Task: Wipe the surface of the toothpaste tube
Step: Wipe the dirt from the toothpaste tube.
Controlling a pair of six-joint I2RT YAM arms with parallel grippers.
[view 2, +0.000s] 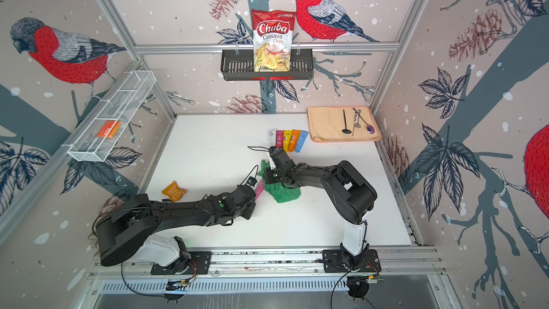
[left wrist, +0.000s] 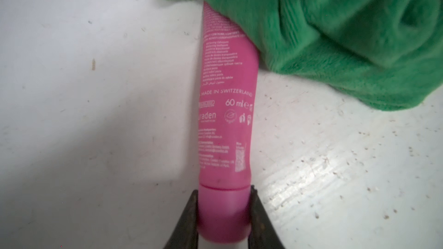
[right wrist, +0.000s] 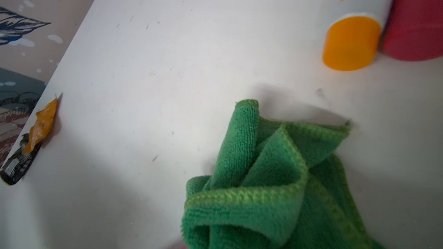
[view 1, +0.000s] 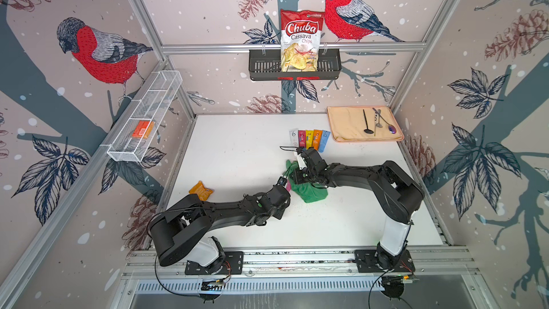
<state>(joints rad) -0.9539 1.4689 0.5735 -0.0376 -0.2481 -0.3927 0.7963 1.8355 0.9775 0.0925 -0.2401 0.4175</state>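
My left gripper [left wrist: 224,211] is shut on the pink cap of the pink toothpaste tube [left wrist: 227,106], which points away from it just above the white table [view 1: 237,150]. In both top views only a short pink stretch of the tube [view 1: 288,187] [view 2: 259,189] shows between the left gripper [view 1: 285,191] and the green cloth [view 1: 310,192]. The bunched cloth [left wrist: 335,44] lies over the tube's far end and along one side. My right gripper [view 1: 298,177] is shut on the cloth [right wrist: 263,188], and the folds hide its fingers.
A row of coloured tubes [view 1: 310,139] lies just behind the right wrist, with an orange-capped one [right wrist: 351,41] nearest. A beige mat [view 1: 344,126] with cutlery is at the back right. An orange sachet [view 1: 201,190] lies on the left. A wall basket [view 1: 261,66] holds a chips bag.
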